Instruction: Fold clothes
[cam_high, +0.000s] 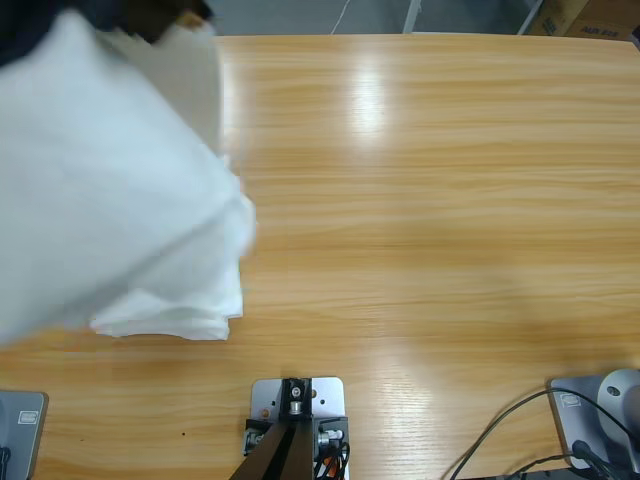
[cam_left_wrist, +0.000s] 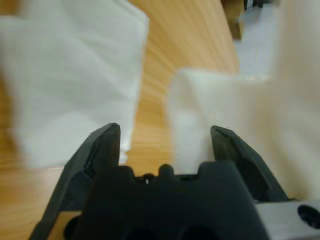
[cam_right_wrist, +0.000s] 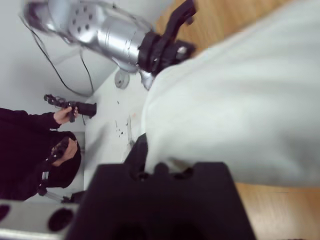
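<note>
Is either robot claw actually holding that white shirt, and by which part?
The right gripper seems to grip the white shirt by a bunched edge. The left gripper is open, holding nothing.

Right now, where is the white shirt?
The white T-shirt fills the left side of the high view, bunched over the wooden table. Its lower edge rests near the table's front left.

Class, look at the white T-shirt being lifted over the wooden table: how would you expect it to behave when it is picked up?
The white T-shirt is probably floppy: it drapes and billows rather than holding a shape. It seems light, hanging in loose folds. Layers resting on the table may slide on the glossy wood.
</note>
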